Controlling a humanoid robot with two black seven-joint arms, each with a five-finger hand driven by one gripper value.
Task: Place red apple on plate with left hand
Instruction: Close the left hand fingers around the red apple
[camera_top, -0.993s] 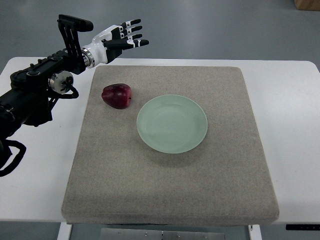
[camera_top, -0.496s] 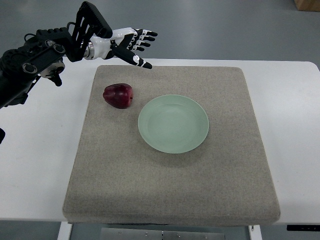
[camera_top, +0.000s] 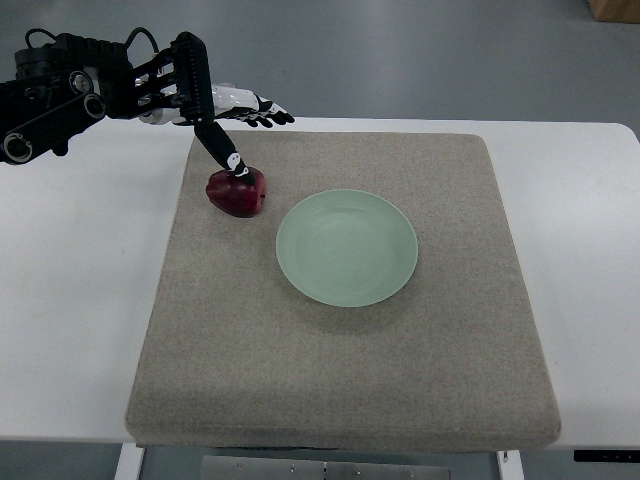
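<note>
A dark red apple lies on the grey mat, left of a pale green plate that holds nothing. My left hand hangs just above and behind the apple, fingers spread and open. Its thumb points down and its tip reaches the apple's top; the other fingers stretch right, past the mat's far edge. The black left arm comes in from the upper left. No right hand shows.
The mat covers most of a white table. Grey floor lies beyond the table's far edge. A brown box corner sits at the top right.
The left hand has dropped toward the apple and rolled, so its thumb now points down onto the fruit. The arm swung further left and toward the table's far edge. Apple and plate have stayed put.
</note>
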